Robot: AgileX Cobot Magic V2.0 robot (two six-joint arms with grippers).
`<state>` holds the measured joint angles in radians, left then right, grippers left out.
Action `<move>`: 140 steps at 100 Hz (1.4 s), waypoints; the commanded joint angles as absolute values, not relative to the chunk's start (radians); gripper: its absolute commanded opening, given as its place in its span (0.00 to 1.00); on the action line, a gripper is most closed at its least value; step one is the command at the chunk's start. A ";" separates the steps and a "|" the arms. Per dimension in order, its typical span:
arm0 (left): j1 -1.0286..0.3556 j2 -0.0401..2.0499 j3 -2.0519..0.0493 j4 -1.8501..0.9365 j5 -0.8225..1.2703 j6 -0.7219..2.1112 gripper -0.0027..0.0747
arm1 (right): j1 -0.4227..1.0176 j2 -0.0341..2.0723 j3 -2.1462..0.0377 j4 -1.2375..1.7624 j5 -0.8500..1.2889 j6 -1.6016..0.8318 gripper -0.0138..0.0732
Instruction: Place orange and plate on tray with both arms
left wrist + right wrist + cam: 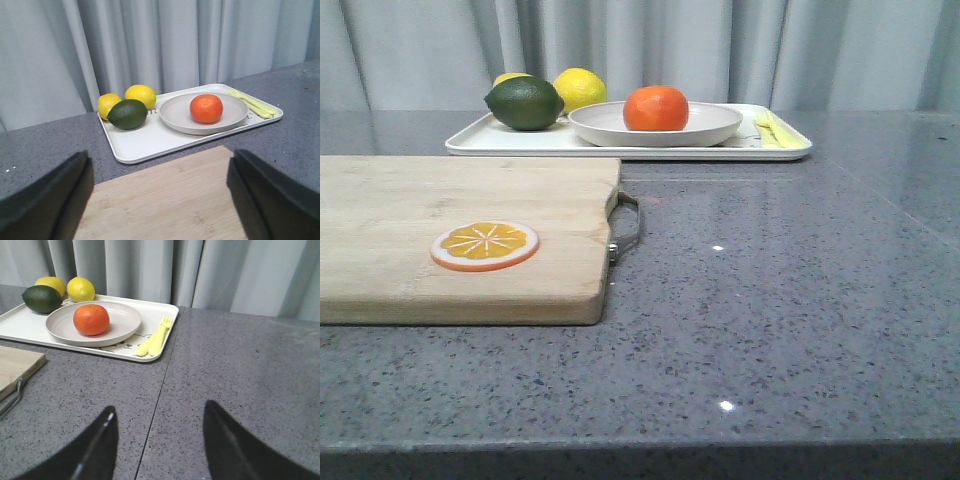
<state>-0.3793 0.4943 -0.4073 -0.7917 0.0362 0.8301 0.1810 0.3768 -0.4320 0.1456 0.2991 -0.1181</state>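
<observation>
The orange sits in the off-white plate, and the plate rests on the white tray at the back of the table. They also show in the left wrist view, orange, plate, tray, and in the right wrist view, orange, plate, tray. My left gripper is open and empty above the wooden board. My right gripper is open and empty above bare grey tabletop, well short of the tray. Neither gripper shows in the front view.
On the tray lie a dark green fruit, two yellow lemons and a pale yellow fork. A wooden cutting board with a metal handle lies front left, bearing an orange slice. A grey curtain hangs behind.
</observation>
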 commanded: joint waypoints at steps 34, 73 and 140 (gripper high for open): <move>-0.376 0.498 -0.436 -0.794 -0.022 0.832 0.01 | 0.174 0.383 -0.457 0.139 0.200 -0.130 0.08; -0.376 0.498 -0.436 -0.794 -0.022 0.832 0.01 | 0.174 0.383 -0.457 0.139 0.201 -0.130 0.08; -0.356 0.396 -0.281 -0.307 -0.152 0.434 0.01 | 0.174 0.383 -0.457 0.139 0.201 -0.130 0.08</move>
